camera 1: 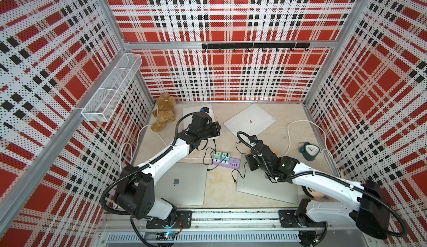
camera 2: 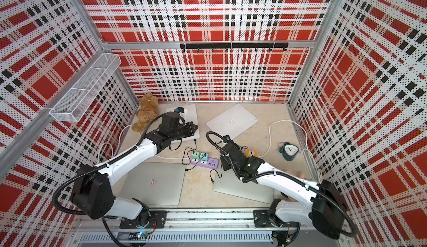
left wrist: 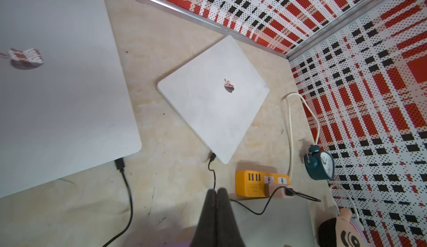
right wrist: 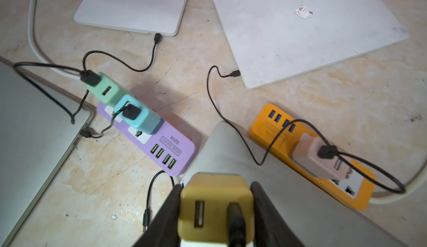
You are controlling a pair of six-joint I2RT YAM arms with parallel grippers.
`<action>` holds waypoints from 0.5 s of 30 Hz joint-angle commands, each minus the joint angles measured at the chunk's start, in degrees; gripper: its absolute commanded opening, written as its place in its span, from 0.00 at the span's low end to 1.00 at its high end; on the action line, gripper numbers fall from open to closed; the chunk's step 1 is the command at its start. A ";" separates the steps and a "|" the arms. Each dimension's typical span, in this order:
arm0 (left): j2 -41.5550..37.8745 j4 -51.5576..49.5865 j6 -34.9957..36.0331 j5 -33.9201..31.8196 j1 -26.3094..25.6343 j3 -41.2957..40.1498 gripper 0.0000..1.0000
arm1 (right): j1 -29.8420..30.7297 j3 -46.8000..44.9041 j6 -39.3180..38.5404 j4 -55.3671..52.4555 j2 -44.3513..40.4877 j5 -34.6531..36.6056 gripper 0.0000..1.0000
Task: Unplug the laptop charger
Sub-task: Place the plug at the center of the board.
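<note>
The right gripper (right wrist: 216, 187) squeezes the yellow charger (right wrist: 215, 204) above the near right laptop (right wrist: 323, 211). The charger's pins face away, so they are hidden. Further out, the purple power strip (right wrist: 147, 139) reads "S204" and "4USB SOCKET". The left gripper (left wrist: 217, 191) is pressed shut on nothing beside the far left laptop (left wrist: 57, 84), with bare table (left wrist: 161, 118) past it.

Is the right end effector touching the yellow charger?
Touching. In the right wrist view the right end effector clamps the yellow charger on both sides.
</note>
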 commanded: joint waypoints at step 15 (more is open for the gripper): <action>-14.74 -3.87 1.57 4.51 13.30 -15.53 0.00 | 10.88 12.89 -10.32 -6.77 14.95 -2.01 0.30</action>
